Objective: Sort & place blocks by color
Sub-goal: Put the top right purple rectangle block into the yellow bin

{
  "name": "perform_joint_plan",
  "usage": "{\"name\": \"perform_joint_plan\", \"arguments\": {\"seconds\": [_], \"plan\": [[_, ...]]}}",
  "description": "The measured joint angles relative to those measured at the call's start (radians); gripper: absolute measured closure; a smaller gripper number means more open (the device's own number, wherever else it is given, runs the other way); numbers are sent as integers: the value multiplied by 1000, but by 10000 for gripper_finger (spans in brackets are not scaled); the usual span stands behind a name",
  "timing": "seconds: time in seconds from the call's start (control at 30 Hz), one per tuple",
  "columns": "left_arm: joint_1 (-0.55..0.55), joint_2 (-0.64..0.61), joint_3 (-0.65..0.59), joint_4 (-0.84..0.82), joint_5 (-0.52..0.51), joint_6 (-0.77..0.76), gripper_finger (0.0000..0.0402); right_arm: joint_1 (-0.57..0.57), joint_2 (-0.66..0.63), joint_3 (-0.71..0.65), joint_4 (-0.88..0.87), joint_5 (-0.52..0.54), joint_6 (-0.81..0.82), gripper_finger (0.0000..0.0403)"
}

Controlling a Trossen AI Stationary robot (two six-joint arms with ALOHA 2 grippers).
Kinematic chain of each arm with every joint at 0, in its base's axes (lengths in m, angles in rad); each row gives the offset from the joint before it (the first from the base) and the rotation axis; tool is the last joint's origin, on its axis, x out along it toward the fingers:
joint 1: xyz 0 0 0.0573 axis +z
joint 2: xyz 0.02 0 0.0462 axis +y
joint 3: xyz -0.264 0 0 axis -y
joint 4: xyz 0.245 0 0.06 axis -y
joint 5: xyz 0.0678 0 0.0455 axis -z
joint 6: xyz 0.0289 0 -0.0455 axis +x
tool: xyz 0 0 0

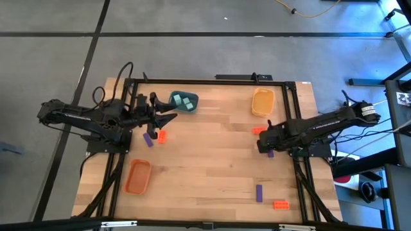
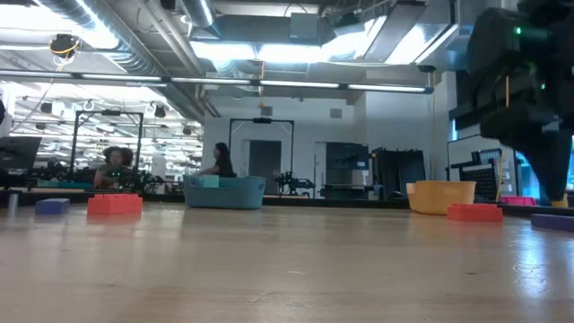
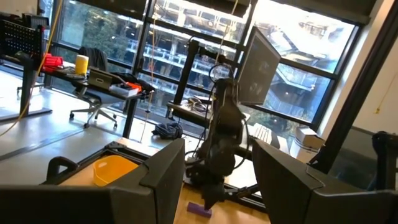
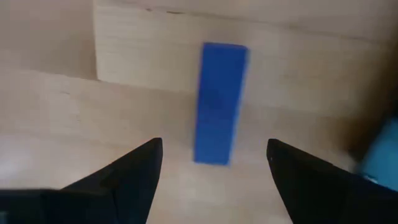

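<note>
My right gripper (image 4: 214, 144) points down, open, just above a long purple block (image 4: 217, 102) that lies flat on the table near the right edge (image 1: 270, 153). Its fingers stand on either side of the block's near end without touching it. An orange-red block (image 1: 259, 131) lies just beyond it. My left gripper (image 1: 166, 119) hangs open and empty above the table's far left, next to the blue tray (image 1: 184, 101), which holds pale teal blocks. A purple block (image 1: 148, 139) and an orange-red block (image 1: 161, 135) lie below it.
A yellow-orange tray (image 1: 262, 101) stands at the far right and an orange tray (image 1: 137, 176) at the near left. Another purple block (image 1: 259, 192) and orange-red block (image 1: 280, 205) lie near the front right. Bare wood fills the table's middle. A black frame rims the table.
</note>
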Motion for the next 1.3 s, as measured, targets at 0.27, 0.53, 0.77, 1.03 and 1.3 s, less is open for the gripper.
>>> {"name": "perform_joint_plan", "arguments": {"seconds": [0.27,0.53,0.77,1.03,1.3], "plan": [[0,-1,0,2,-1,-1,222,0,6,-92,131,34,52,112],[0,-1,0,4,-1,-1,222,0,31,-112,140,34,52,122],[0,-1,0,4,-1,0,222,0,42,-113,126,32,50,205],[0,-1,0,2,-14,0,222,0,45,-70,169,52,-23,299],[0,-1,0,0,-26,0,222,7,44,61,422,74,-451,299]]}}
